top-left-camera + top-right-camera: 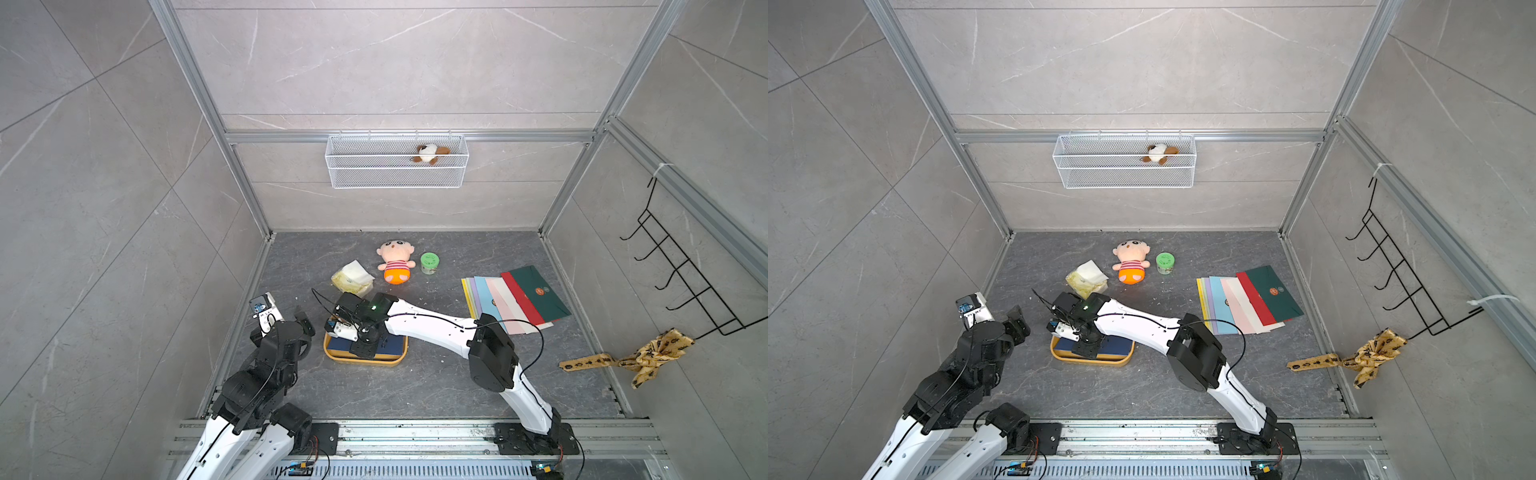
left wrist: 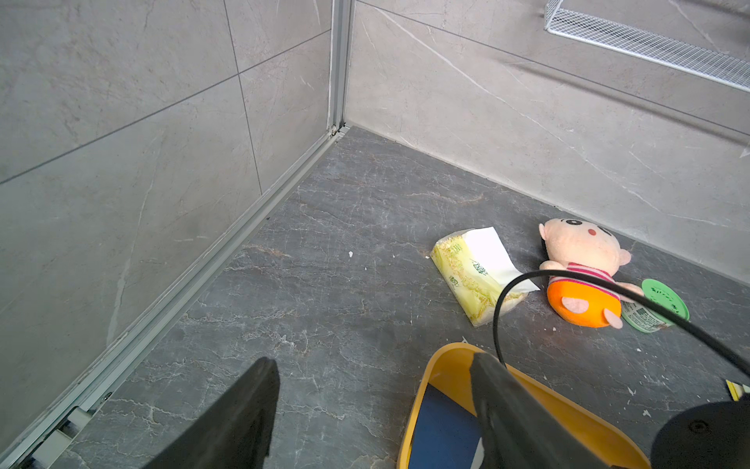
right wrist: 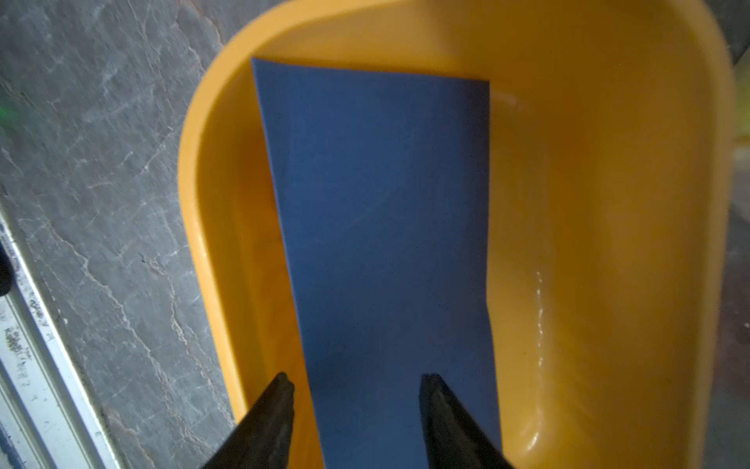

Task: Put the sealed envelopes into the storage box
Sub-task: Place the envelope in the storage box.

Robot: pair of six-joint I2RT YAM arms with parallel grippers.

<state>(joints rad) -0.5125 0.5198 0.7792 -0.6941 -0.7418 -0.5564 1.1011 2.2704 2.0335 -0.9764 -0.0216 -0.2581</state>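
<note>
In both top views the storage box (image 1: 365, 360) (image 1: 1090, 360) sits on the grey tabletop (image 1: 415, 386) at the lower centre of the frame. A navy envelope (image 1: 395, 344) (image 3: 377, 203) lies flat inside it, nearer one long wall than the other.

The right claw (image 3: 357, 375) hangs low over the box. In the right wrist view its dark fingers (image 3: 276, 414) stand partly apart with a clear gap between them. One tip is over the box's yellow floor beside the envelope's edge and the other is over the navy paper, so the claw grips nothing. I cannot tell whether the tips touch the paper.

The left claw (image 2: 373, 359) (image 1: 305, 322) is just left of the box in the top views, spread wide and empty.

The other envelopes (image 1: 515, 299) (image 1: 1250, 299) lie fanned at the right of the tabletop, dark green on top, well apart from the box. Above the box in the frame lie a tissue pack (image 1: 352, 278), a plush doll (image 1: 395, 262) and a green jar (image 1: 429, 262).
</note>
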